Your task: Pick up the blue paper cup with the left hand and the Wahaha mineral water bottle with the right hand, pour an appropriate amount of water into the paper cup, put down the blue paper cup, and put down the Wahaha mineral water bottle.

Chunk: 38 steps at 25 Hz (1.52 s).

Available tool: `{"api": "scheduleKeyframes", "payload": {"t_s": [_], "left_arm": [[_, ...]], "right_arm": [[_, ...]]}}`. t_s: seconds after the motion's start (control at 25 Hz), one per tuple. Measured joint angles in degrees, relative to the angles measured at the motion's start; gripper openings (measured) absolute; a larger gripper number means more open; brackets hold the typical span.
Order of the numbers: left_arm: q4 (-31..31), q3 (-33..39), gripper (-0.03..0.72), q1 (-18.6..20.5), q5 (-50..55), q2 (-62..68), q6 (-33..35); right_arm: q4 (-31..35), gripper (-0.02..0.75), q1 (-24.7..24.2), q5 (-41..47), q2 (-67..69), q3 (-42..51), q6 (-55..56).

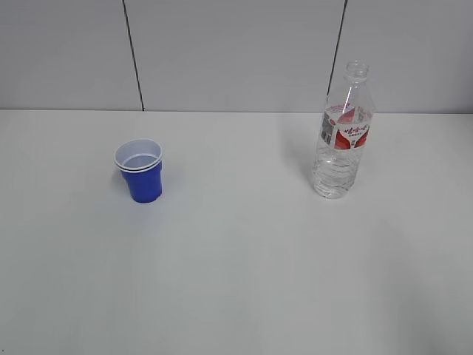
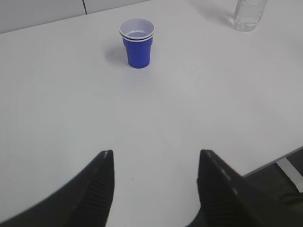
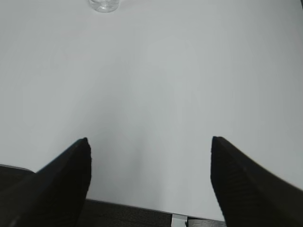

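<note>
Pale grey wall panels with dark seams stand behind a plain white bench [image 1: 236,281]. On its left part a small tapered paper cup, deep blue outside and white inside [image 1: 141,169], stands upright, its white rim doubled as if two cups were nested. Whether anything lies in it I cannot tell. Well apart, on the right part, a tall clear ribbed plastic bottle with a red-and-white label near the shoulder [image 1: 341,133] stands upright with its neck uncapped; clear liquid seems to fill its lower part, though the level is hard to make out.

Neither arm shows in the exterior view. The left wrist view shows the left pincer [image 2: 155,158] with its black fingers spread wide, empty, near the bench's front edge and far from the cup [image 2: 137,42]. The right pincer [image 3: 149,142] is likewise spread and empty, with the bottle's base [image 3: 103,4] far ahead.
</note>
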Motion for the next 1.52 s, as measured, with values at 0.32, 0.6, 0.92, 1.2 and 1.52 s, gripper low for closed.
{"api": "scheduleKeyframes", "payload": {"t_s": [0.32, 0.6, 0.92, 1.2, 1.52], "left_arm": [[0.0, 0.0, 0.417, 0.0, 0.0, 0.0, 0.0], [0.0, 0.0, 0.406, 2.9, 0.0, 0.0, 0.0], [0.0, 0.0, 0.405, 13.8, 0.0, 0.0, 0.0], [0.0, 0.0, 0.405, 19.8, 0.0, 0.0, 0.0], [0.0, 0.0, 0.405, 20.3, 0.0, 0.0, 0.0]], "right_arm": [[0.0, 0.588, 0.0, 0.0, 0.0, 0.0, 0.0], [0.0, 0.588, 0.0, 0.0, 0.0, 0.0, 0.0], [0.0, 0.588, -0.9, -0.1, -4.0, 0.0, 0.0], [0.0, 0.588, -2.6, -0.1, -6.5, 0.0, 0.0], [0.0, 0.588, -3.8, -0.1, -6.6, 0.0, 0.0]]}}
